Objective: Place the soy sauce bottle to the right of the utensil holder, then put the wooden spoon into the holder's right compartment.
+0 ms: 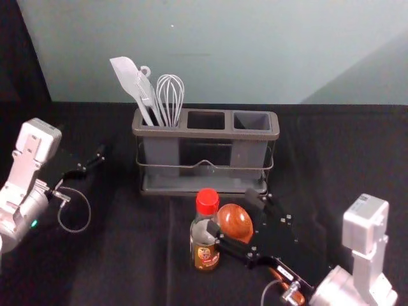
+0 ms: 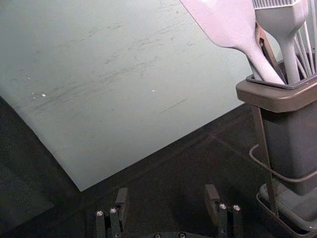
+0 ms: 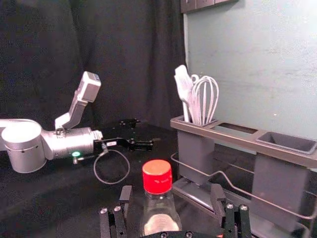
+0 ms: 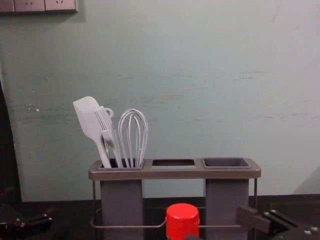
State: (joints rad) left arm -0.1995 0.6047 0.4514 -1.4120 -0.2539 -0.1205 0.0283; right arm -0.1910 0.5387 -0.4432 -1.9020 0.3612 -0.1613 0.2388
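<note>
Head view: red-capped glass soy sauce bottle (image 1: pixel 206 245) and brown round-bowled wooden spoon (image 1: pixel 236 223) before grey rectangular utensil holder (image 1: pixel 205 133), right end effector (image 1: pixel 234 212) close by, left end effector (image 1: pixel 94 160) (idle) leftward; left wrist view: open; right wrist view: open, bottle ahead

The left end effector (image 1: pixel 92 163) and right end effector (image 1: pixel 233 211) are black, angular and dotted with silver screws (image 3: pixel 117 208). Behind each, a rounded silver forearm (image 1: pixel 336 288) carries a boxy, pale housing (image 1: pixel 365 223). Thin grey cables (image 1: pixel 90 215) loop beside them; a green light (image 1: pixel 34 223) glows behind the left one.
</note>
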